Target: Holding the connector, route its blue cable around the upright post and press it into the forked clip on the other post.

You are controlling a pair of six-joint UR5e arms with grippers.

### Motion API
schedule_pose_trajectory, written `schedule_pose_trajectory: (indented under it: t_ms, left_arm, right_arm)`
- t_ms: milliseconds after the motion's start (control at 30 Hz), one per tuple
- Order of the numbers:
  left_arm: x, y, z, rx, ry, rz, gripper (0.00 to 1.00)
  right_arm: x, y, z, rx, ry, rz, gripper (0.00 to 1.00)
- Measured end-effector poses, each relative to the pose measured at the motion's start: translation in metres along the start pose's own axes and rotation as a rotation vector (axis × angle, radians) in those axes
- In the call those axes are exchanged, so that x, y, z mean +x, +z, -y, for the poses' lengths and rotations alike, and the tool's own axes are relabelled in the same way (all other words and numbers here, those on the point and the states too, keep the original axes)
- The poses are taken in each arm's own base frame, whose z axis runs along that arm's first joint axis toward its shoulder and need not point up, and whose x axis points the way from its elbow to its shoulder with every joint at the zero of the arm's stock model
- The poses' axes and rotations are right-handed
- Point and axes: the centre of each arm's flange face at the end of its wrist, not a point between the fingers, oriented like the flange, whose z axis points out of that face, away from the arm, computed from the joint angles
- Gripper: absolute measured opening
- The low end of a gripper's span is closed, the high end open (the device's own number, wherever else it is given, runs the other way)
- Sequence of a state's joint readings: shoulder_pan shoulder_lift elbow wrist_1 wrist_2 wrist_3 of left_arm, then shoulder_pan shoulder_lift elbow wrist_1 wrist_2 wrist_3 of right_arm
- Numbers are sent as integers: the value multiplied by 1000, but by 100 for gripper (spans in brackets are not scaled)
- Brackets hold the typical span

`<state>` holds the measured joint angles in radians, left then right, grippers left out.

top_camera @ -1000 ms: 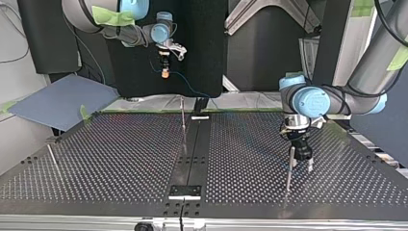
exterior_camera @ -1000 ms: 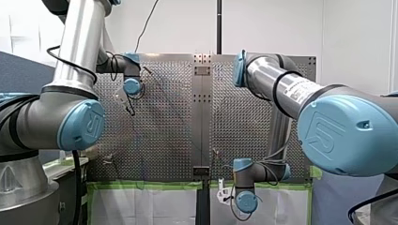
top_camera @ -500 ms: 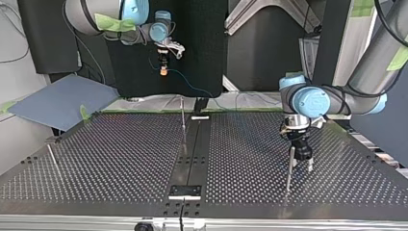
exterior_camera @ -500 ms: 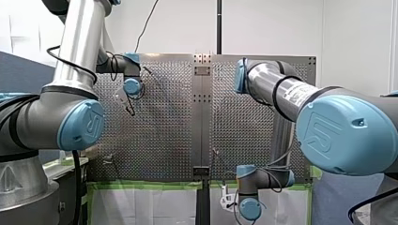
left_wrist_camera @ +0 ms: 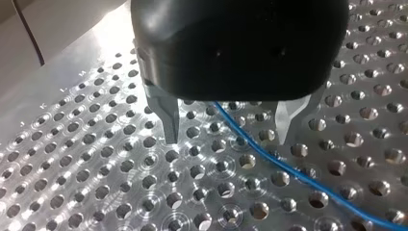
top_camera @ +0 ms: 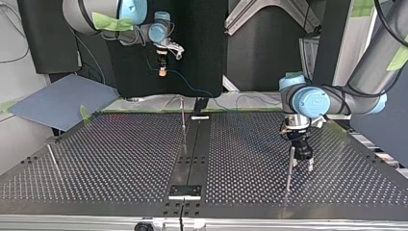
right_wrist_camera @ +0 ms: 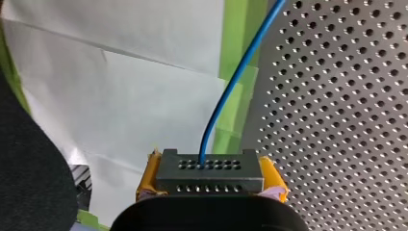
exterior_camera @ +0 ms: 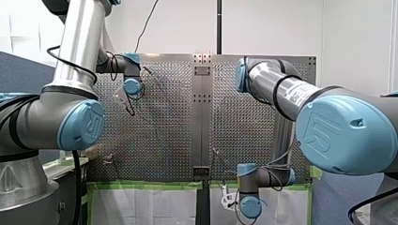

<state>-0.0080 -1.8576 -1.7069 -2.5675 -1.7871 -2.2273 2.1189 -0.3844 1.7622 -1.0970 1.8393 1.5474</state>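
My right gripper (right_wrist_camera: 210, 190) is shut on a grey connector block (right_wrist_camera: 210, 171), gripped between its yellow pads. The blue cable (right_wrist_camera: 231, 91) leaves the block and runs out over the perforated table. In the top view my right gripper (top_camera: 163, 71) hangs high behind the table's far edge, and the cable (top_camera: 190, 89) droops from it toward a thin upright post (top_camera: 183, 118). My left gripper (left_wrist_camera: 226, 137) stands open just above the plate with the cable (left_wrist_camera: 269, 156) passing between its metal fingers. In the top view it (top_camera: 302, 162) sits right beside another post (top_camera: 289, 168).
A thin rod (top_camera: 52, 158) leans near the top view's left edge. A black rail (top_camera: 192, 149) runs down the middle of the perforated table (top_camera: 120, 159). Green tape (right_wrist_camera: 235, 62) and white sheeting border the table edge near my right gripper.
My right gripper, still holding the connector, has drifted slightly up and to the left in the top view. My left arm has not moved.
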Motion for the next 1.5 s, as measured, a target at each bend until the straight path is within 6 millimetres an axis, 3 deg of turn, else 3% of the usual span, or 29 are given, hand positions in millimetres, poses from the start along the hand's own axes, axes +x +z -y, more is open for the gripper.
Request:
schedule_pose_trajectory:
  t_ms: [733, 1000, 1267, 1500]
  left_arm:
    - [0, -3, -2, -33, 5, 4, 100]
    - [5, -9, 2, -50, -15, -16, 100]
    - [-6, -21, 10, -66, -24, 0, 100]
    - [-22, -42, 9, -88, -25, 14, 100]
  right_arm:
    - [81, -26, -42, -59, 85, -164, 0]
    - [117, -23, -49, -65, 100, -210, 0]
    - [123, -22, -52, -70, 99, -214, 0]
    - [123, -21, -53, -73, 93, -212, 0]
